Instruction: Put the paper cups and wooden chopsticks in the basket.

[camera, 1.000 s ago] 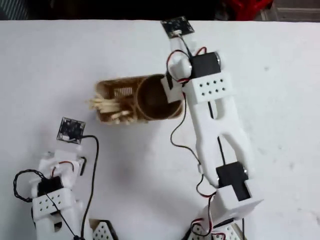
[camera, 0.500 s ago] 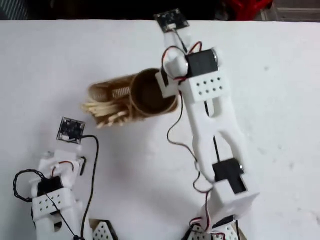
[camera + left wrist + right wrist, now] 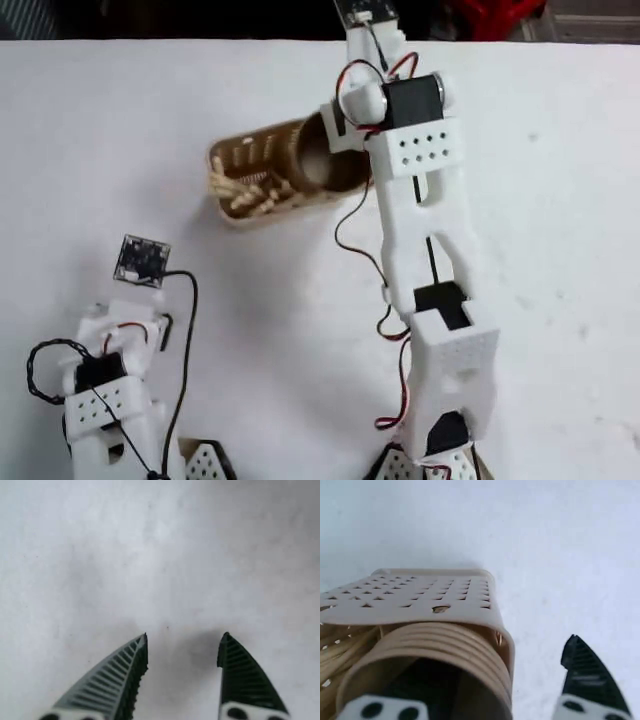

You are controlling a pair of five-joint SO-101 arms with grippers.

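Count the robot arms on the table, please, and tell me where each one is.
2. The right arm stretches far up the table to the basket. The left arm sits at the table's near left edge, apart from the basket.

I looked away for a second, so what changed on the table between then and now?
The right arm stretched out, and its hand at the end of the basket moved it farther from the arm bases, turning it slightly. The cups and chopsticks stayed inside. The left arm did not move.
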